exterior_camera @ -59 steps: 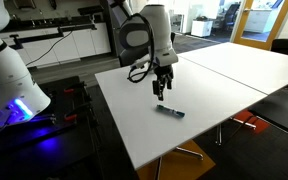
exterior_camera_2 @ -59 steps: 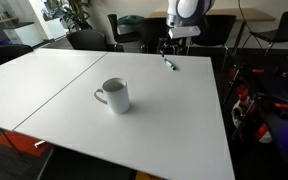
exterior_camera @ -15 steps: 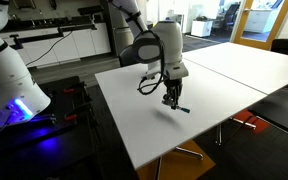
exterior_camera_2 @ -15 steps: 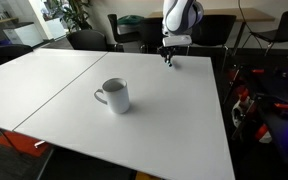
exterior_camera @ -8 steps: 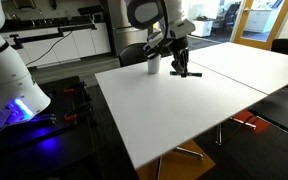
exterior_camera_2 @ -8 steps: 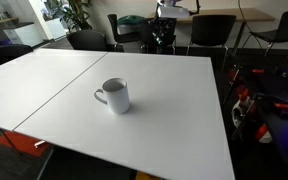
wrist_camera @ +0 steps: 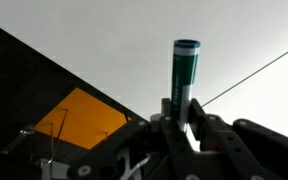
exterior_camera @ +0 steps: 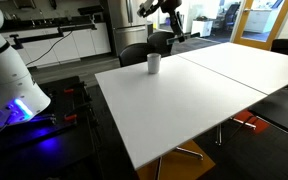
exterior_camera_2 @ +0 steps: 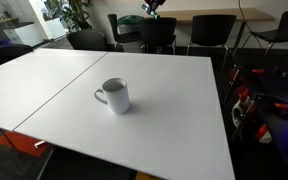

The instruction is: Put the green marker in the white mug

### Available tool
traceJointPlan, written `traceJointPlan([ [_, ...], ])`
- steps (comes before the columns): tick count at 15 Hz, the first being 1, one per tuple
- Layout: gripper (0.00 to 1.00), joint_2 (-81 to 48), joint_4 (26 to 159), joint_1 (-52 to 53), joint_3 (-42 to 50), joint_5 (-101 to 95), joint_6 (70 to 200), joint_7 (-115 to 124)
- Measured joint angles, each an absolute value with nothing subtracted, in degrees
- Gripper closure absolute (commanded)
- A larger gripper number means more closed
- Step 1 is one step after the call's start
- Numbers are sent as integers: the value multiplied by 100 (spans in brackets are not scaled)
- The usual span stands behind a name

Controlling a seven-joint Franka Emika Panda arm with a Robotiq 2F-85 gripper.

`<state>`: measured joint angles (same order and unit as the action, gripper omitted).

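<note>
Tabletop white, mug upright; pincer high, clamped on marker: best centred over the rim, lowered, then released.

I count one green marker, one white mug, one white worktop, my one pair of jaws.

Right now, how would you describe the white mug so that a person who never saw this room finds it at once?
Look for the large white table that takes up most of both exterior views. On it stands the white mug, a short plain cylinder with one handle. It is the only cup in view.
</note>
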<state>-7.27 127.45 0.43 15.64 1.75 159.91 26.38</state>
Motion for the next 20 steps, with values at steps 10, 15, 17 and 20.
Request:
traceJointPlan([
  [10,95,161,12327,0,478,294,13866,1245],
  [15,80,87,11924,63,152,362,13049,1037],
  [17,80,40,11872,74,100,362,13020,1037],
  [20,95,12,11864,66,107,359,13019,1037],
])
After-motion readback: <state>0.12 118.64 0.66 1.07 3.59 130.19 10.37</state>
